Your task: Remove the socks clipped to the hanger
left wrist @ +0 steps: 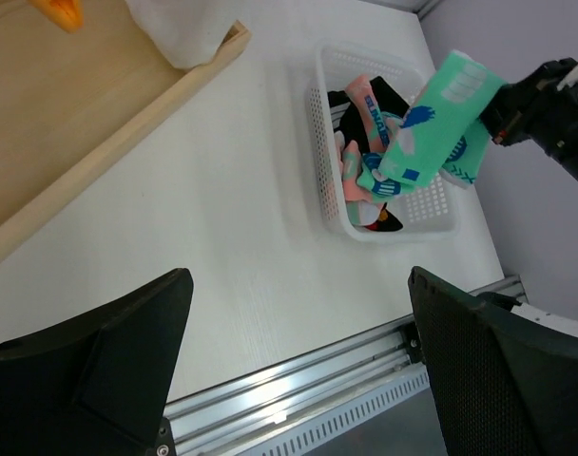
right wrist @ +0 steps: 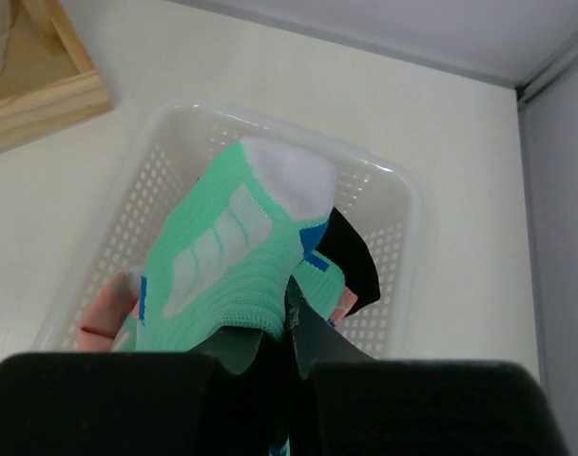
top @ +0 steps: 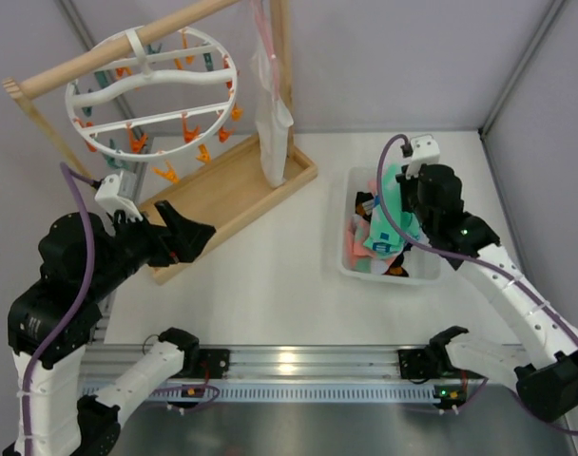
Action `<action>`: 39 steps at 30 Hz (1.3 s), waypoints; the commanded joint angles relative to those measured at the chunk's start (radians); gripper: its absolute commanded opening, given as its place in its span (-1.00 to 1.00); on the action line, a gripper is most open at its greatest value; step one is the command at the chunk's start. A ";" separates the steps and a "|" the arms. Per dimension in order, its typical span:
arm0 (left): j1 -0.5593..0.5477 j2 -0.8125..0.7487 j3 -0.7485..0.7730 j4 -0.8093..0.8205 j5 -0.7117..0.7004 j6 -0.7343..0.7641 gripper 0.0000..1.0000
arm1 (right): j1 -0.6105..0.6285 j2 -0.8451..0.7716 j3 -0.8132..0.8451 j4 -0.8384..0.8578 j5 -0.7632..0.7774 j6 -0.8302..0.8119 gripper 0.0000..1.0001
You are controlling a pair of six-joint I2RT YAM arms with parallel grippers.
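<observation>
The white ring hanger (top: 156, 85) with orange and teal clips hangs from the wooden rail at the top left; no sock shows on its clips. My right gripper (right wrist: 291, 318) is shut on a mint-green sock (right wrist: 227, 256) and holds it above the white basket (right wrist: 403, 204). The sock also shows in the left wrist view (left wrist: 432, 123) and the top view (top: 395, 204). Several socks (top: 370, 242), pink, teal and black, lie in the basket (top: 351, 180). My left gripper (left wrist: 298, 370) is open and empty, over the table by the wooden tray.
A wooden frame with a tray base (top: 237, 190) stands at the left. A white cloth bag (top: 272, 123) hangs from its post. A metal rail (top: 298, 366) runs along the near edge. A wall stands close to the basket's right.
</observation>
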 commanded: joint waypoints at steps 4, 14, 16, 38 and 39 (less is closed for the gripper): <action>0.004 -0.030 -0.079 0.123 0.134 0.007 0.97 | -0.122 0.243 0.006 0.014 -0.201 0.127 -1.00; 0.004 -0.165 -0.117 0.163 0.115 0.039 0.97 | -0.221 0.654 -0.025 0.161 -0.292 0.294 -1.00; 0.004 -0.179 -0.131 0.160 0.111 0.036 0.97 | -0.225 0.693 -0.028 0.164 -0.298 0.297 -1.00; 0.004 -0.180 -0.368 0.155 -0.386 0.033 0.97 | -0.266 0.280 0.321 -0.303 -0.117 0.222 0.99; 0.004 -0.174 -0.376 0.155 -0.406 0.038 0.97 | -0.266 0.225 0.335 -0.325 -0.117 0.222 0.99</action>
